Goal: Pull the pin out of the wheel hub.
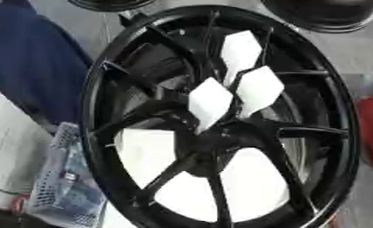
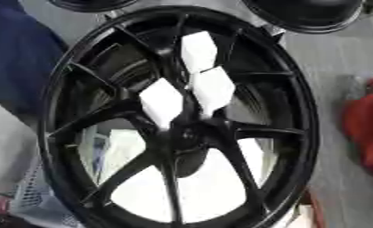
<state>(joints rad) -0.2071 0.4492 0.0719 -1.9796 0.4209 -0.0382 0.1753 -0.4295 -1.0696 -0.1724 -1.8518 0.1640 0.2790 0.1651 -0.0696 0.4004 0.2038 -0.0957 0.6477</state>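
At the centre of both eye views, a black multi-spoke wheel hub [image 1: 220, 147] is lying flat, face up, its rim [image 1: 92, 111] filling most of the field. Three white, diamond-shaped pieces [image 1: 211, 103] are showing over the upper spokes just above the hub's centre — two side by side, one higher up; what they are cannot be told. No pin can be made out with certainty, so its place on the hub cannot be told. Through the lower openings between the spokes a white surface [image 1: 251, 182] is showing.

Neither robot hand is appearing in either view, so whether their fingers are apart, together or clamped on anything cannot be told.

Outward from the rim: a grey perforated basket [image 1: 64, 187] is lying at lower left, touching or just beside the wheel; a dark blue mass [image 1: 30, 62] is occupying the upper left; a red object [image 2: 368, 133] is lying near the right edge, apart from the wheel. Along the top edge two more black rounded rims [image 2: 310, 15] are standing on the grey floor [image 2: 341, 67] — one just behind the wheel's upper right.
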